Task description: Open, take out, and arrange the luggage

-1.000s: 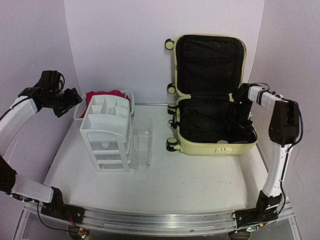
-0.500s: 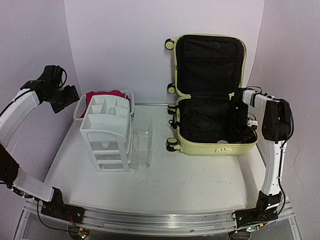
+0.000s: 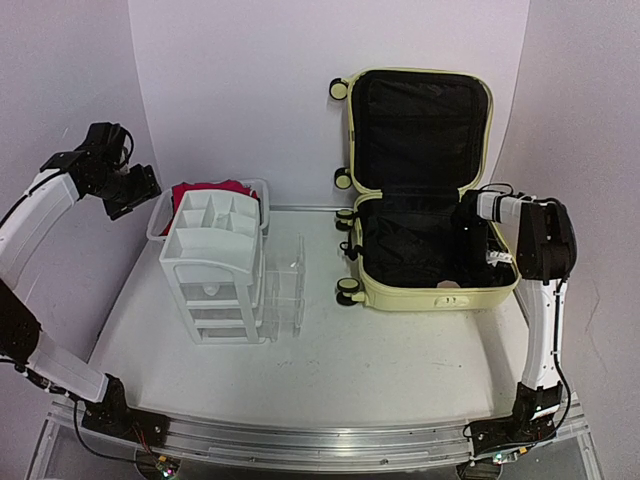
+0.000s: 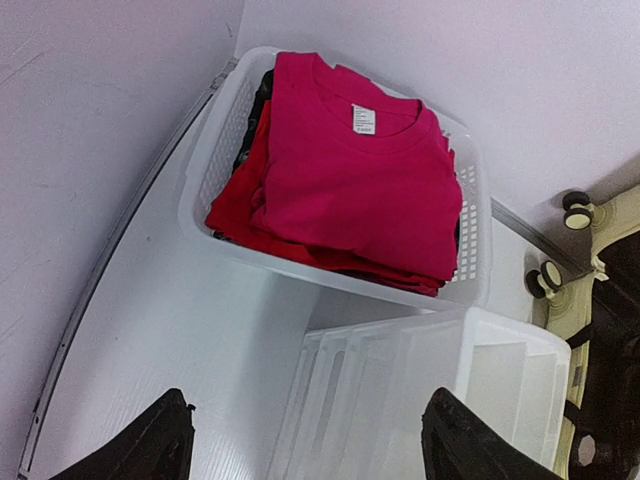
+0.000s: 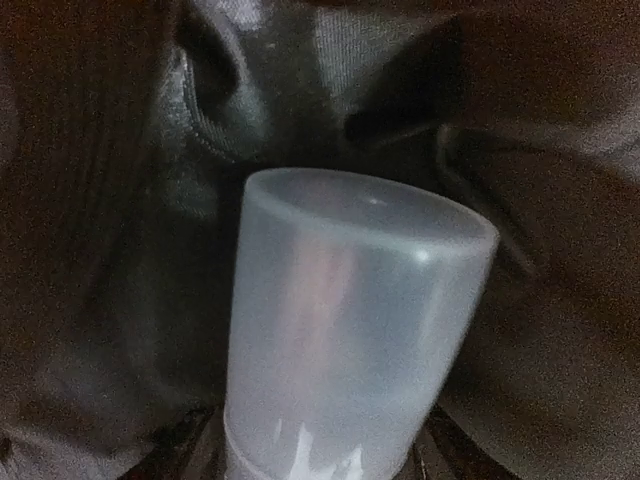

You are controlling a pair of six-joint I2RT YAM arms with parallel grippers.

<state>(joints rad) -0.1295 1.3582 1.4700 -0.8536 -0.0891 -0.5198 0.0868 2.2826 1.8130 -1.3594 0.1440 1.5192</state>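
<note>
1. The right gripper [image 3: 474, 228] is sitting low inside the luggage [image 3: 430, 292], against the right wall of the lower shell. Over the last second it has been lowering into the case, with the jaws narrowing from wide.
2. In the right wrist view a frosted, translucent capped bottle [image 5: 350, 320] is filling the space between the fingers, with the black lining [image 5: 90, 250] behind it. You cannot tell whether the pads are pinching it or only bracketing it.
3. Judgement: the take-out step is starting on this bottle. Nothing is lifting clear of the case.
4. The luggage is lying open at the back right corner of the worktop [image 3: 350, 350], with its lid standing up against the back wall.
5. The left gripper [image 4: 320, 445] is hanging spread and empty at the back left edge. It has been pulling back slightly, above the white mesh basket [image 4: 470, 210], and is taking no part.
6. Writing: the folded red T-shirt [image 4: 350, 190] in the basket is showing a white neck label [image 4: 363, 118], with print too small to read. The bottle, the drawer organiser [image 4: 500, 370] and the case are showing no legible brand.
</note>
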